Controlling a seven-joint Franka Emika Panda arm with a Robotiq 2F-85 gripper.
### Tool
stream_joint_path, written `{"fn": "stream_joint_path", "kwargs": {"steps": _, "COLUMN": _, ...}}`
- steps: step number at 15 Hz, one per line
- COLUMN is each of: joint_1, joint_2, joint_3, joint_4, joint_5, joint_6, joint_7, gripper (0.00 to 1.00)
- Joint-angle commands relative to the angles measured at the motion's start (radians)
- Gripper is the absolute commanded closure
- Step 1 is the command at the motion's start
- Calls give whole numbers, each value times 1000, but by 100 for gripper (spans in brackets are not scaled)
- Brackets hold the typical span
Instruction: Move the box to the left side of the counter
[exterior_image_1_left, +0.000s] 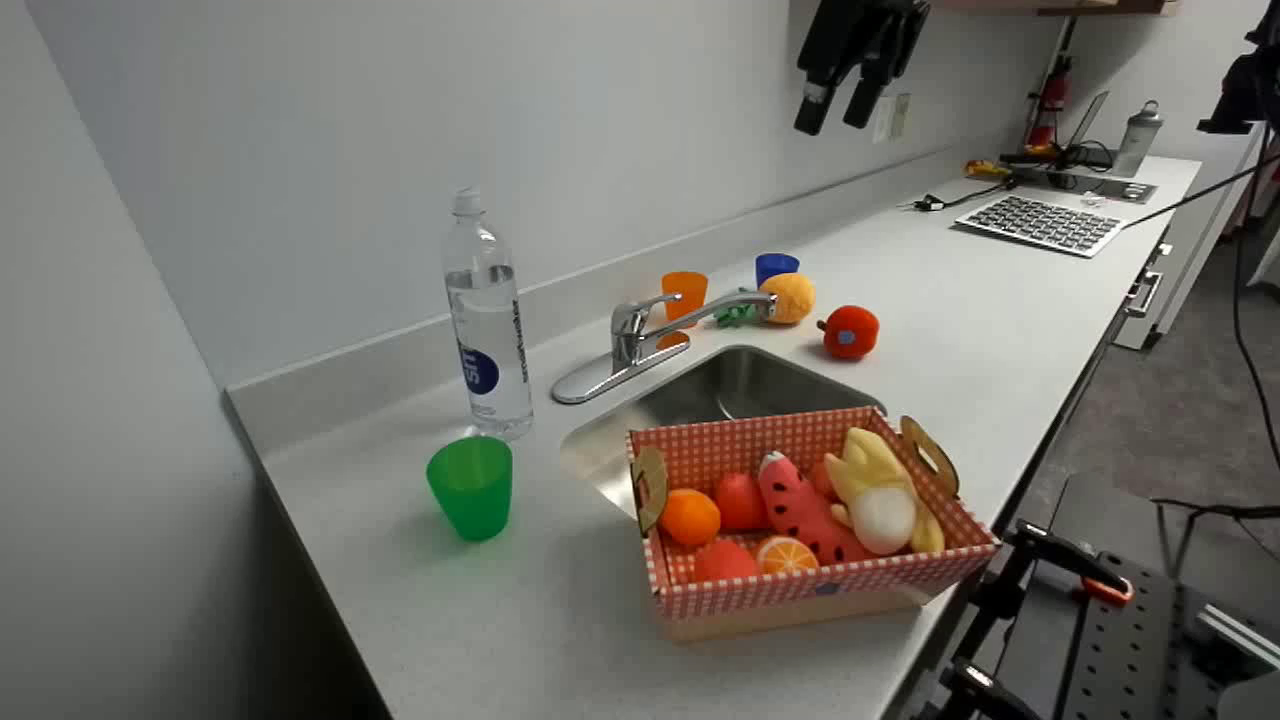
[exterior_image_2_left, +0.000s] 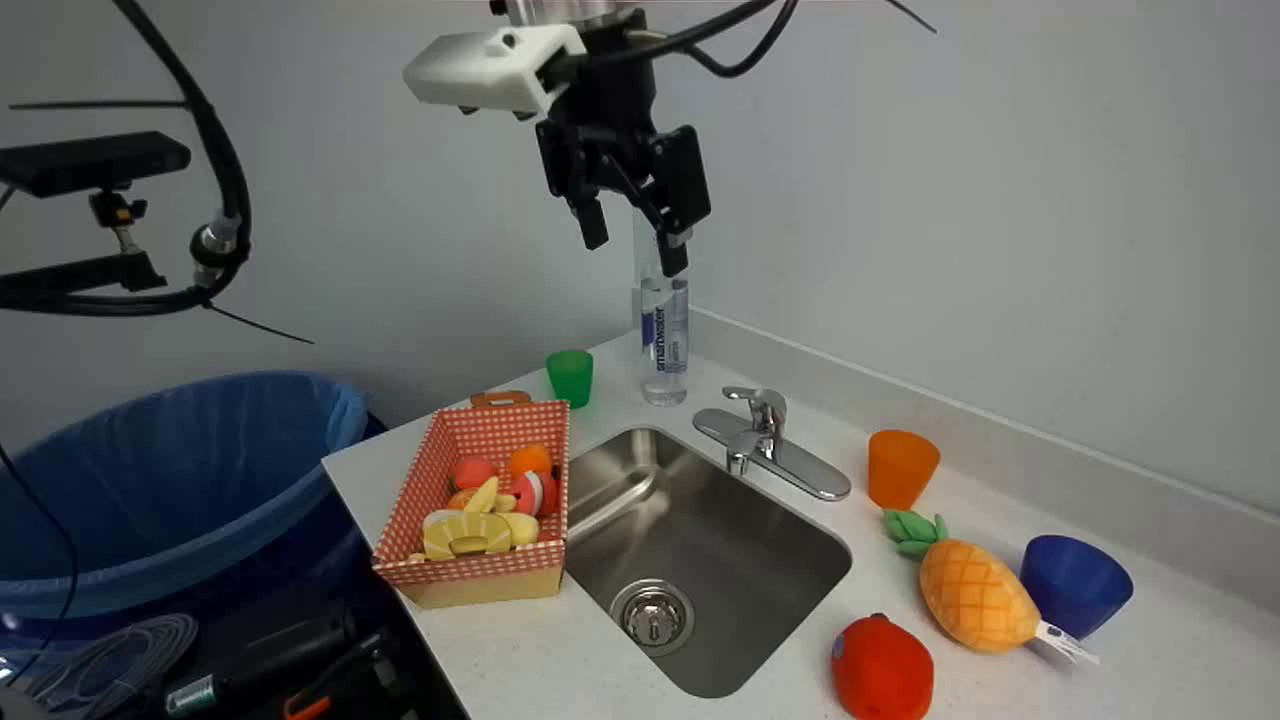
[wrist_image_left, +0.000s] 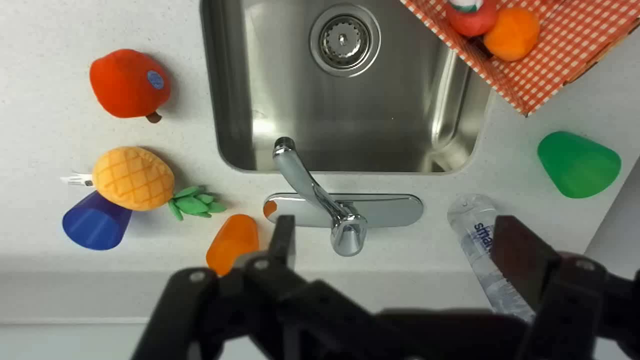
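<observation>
Since my pincer (exterior_image_2_left: 632, 238) hangs in the air, its jaws well parted and nothing between them, I judge the grasp is yet to come; I should swing clear of the faucet (wrist_image_left: 306, 179) first; the box (exterior_image_1_left: 760, 600) stands on the counter (exterior_image_1_left: 560, 640) at the edge of the sink (wrist_image_left: 390, 110), loaded with toy fruit (exterior_image_1_left: 800, 510); I'd straddle one wall (exterior_image_2_left: 415, 490), nip gently lest it buckle, and slide rather than lift, keeping everything level; beyond is the green cup (wrist_image_left: 577, 165), which I'd not nudge.
</observation>
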Motion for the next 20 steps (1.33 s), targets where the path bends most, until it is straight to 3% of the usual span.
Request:
{"fn": "stream_joint_path", "kwargs": {"steps": 1, "joint_1": -13, "joint_2": 2, "joint_3": 11, "joint_4": 2, "joint_5": 7, "joint_6": -2, "joint_7": -5, "gripper": 0}}
{"fn": "stream_joint_path", "kwargs": {"steps": 20, "joint_1": -25, "joint_2": 42, "joint_3": 14, "joint_4": 16, "joint_5": 3, "joint_6": 2, "joint_7": 32, "gripper": 0}}
